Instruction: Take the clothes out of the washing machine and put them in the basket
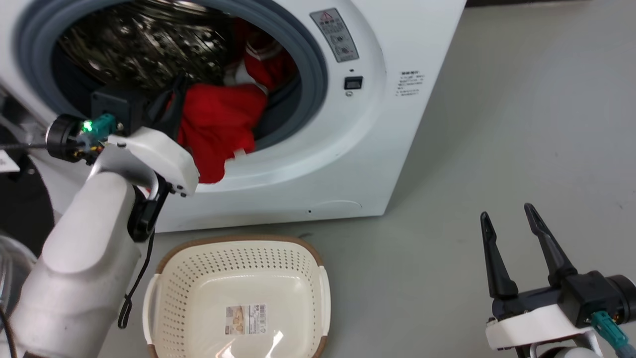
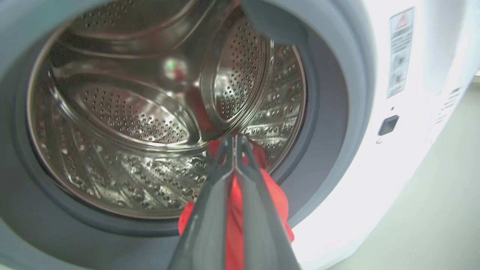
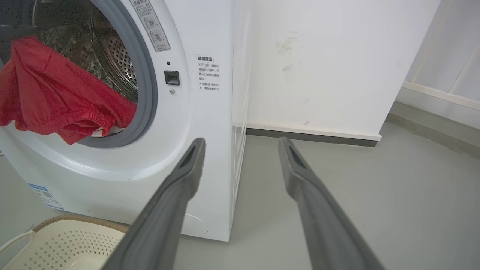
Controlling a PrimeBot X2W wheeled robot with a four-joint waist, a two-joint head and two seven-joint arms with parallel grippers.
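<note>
The washing machine (image 1: 377, 124) stands open, its steel drum (image 2: 131, 120) in plain sight. My left gripper (image 1: 174, 102) reaches into the porthole and is shut on the red clothes (image 1: 218, 124), which hang over the grey gasket. In the left wrist view the closed gripper (image 2: 234, 138) pinches red fabric (image 2: 275, 191) between its fingers. More red cloth with white trim (image 1: 268, 59) lies deeper in the drum. The basket (image 1: 233, 240) sits on the floor below the porthole. My right gripper (image 1: 507, 214) is open at the lower right, away from the machine; it holds nothing (image 3: 242, 144).
The machine's dark door rim (image 1: 25, 209) is at the left edge. A black cable (image 1: 134, 283) dangles from my left forearm over the basket's left side. Grey floor (image 1: 521, 124) spreads to the right of the machine, and a white wall (image 3: 318, 56) stands behind it.
</note>
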